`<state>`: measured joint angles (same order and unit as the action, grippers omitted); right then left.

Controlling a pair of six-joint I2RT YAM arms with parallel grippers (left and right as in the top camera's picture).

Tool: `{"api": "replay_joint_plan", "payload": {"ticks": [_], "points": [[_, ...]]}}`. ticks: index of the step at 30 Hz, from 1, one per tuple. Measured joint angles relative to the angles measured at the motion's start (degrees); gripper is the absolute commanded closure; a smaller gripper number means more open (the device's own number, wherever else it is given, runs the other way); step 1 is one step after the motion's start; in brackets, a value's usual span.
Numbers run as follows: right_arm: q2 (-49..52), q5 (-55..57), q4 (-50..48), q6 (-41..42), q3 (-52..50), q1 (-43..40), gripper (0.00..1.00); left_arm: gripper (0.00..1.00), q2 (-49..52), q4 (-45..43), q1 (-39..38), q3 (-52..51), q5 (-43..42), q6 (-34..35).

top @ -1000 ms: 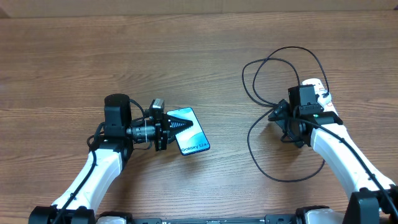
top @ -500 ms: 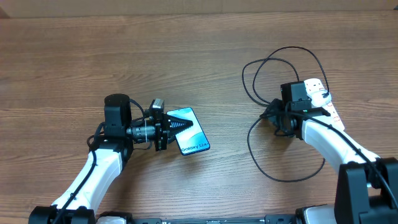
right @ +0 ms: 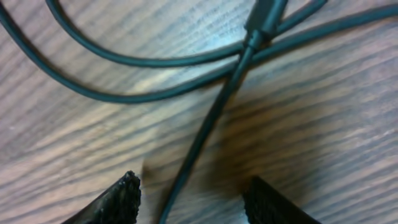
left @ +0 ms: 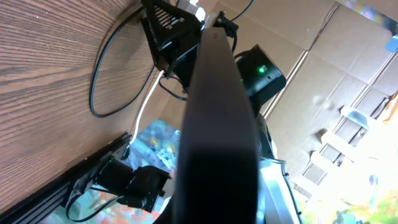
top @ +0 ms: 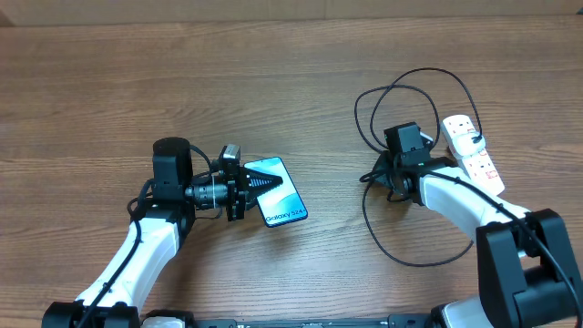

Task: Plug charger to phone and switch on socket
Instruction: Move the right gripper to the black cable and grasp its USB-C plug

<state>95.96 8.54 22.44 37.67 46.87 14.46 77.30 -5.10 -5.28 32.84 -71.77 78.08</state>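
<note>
1. Phone (top: 287,200) sits left of centre, one end clamped in the closed left gripper (top: 260,184), probably to steady it for plugging.
2. Charger (right: 214,115) runs between the right gripper's (right: 196,202) half-parted fingertips, placed for pinching.
3. Socket (top: 472,148) sits far right, untouched.

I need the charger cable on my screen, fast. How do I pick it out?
Look at the right half of the wooden table, where a white power strip lies. Just left of it, under the right gripper, the charger cable sprawls in big loops. It is the only thin black line there; the strip is white and blocky.
</note>
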Motion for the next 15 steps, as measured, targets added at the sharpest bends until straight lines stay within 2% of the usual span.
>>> {"api": "replay_joint_plan", "payload": {"ticks": [10, 12, 15], "points": [[1.77, 3.37, 0.59, -0.48, 0.9, 0.24, 0.91, 0.96, 0.0, -0.02, 0.0, 0.0, 0.0, 0.0], [1.77, 2.29, 2.47, -0.48, 1.38, 0.22, 0.96, 0.96, 0.0, 0.0, 0.0, 0.0, 0.0, 0.0], [1.68, -0.28, 5.95, -0.22, 2.25, 0.2, 0.96, 0.96, -0.02, 0.0, 0.0, 0.0, 0.0, 0.0]]}}
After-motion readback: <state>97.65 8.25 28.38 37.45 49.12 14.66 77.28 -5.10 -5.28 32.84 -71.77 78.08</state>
